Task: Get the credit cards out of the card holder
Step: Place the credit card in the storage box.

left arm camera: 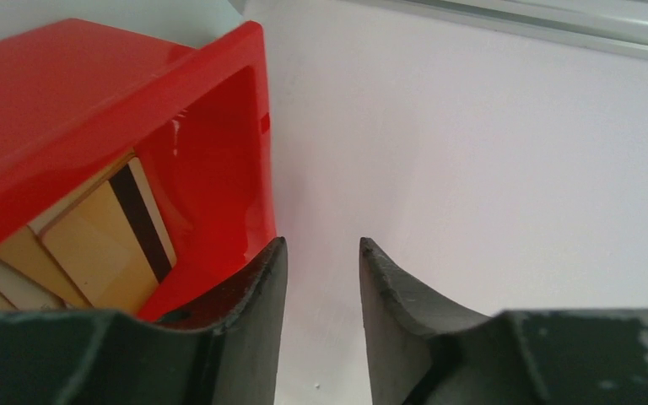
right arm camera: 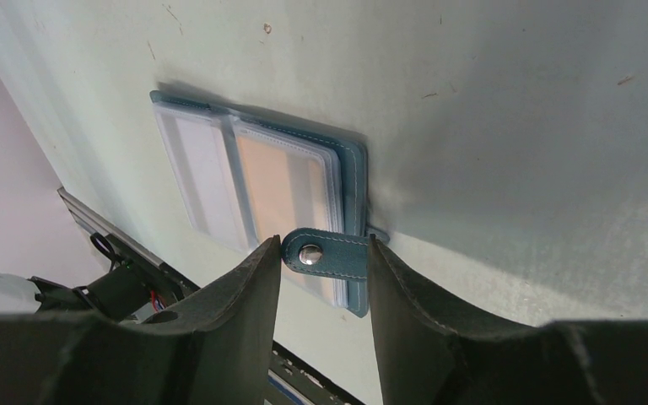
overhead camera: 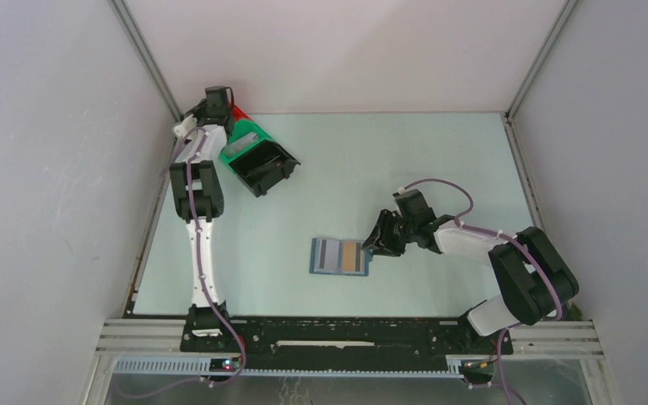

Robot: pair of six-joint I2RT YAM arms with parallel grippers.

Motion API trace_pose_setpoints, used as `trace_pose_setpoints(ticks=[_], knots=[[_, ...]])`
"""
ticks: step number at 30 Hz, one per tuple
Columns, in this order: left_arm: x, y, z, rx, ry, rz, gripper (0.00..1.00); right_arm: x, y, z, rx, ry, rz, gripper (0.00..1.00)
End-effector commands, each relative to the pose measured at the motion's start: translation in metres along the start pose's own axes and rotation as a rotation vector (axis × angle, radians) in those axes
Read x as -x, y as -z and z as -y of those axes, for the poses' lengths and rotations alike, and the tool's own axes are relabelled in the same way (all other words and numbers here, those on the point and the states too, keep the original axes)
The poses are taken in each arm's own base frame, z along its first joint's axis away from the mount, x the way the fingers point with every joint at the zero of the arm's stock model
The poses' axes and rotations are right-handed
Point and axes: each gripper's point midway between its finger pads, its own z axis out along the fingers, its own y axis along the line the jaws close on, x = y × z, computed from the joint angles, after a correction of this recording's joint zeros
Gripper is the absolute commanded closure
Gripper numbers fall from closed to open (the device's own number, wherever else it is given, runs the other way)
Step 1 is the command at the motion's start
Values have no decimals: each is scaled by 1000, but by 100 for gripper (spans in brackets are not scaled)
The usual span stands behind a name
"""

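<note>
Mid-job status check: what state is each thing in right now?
Card holder: lying open on the table.
Strap: unsnapped, between the right jaws.
Right gripper: jaws closed on the strap.
Left gripper: jaws open, empty, beside the red bin.
Red bin: holding several cards.

Lab test cell, white panel walls [overhead camera: 42, 169], aluminium frame [overhead camera: 145, 59]

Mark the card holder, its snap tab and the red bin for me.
card holder [right arm camera: 287, 186], right wrist view, tan inner panel.
snap tab [right arm camera: 310, 254], right wrist view, metal stud.
red bin [left arm camera: 219, 169], left wrist view, inner side wall.
</note>
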Motion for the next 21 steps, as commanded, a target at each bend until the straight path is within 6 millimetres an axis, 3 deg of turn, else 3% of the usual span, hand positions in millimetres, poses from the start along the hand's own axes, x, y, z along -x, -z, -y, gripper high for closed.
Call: trace_pose_setpoints(ticks=[1, 10, 21], knots=[[7, 11, 30, -70, 6, 9, 52, 14, 3, -16, 37, 16, 36, 50], [16, 37, 32, -87, -17, -6, 49, 11, 3, -22, 43, 31, 41, 50], [26, 111, 96, -266, -95, -88, 36, 5, 18, -37, 48, 92, 87, 50]])
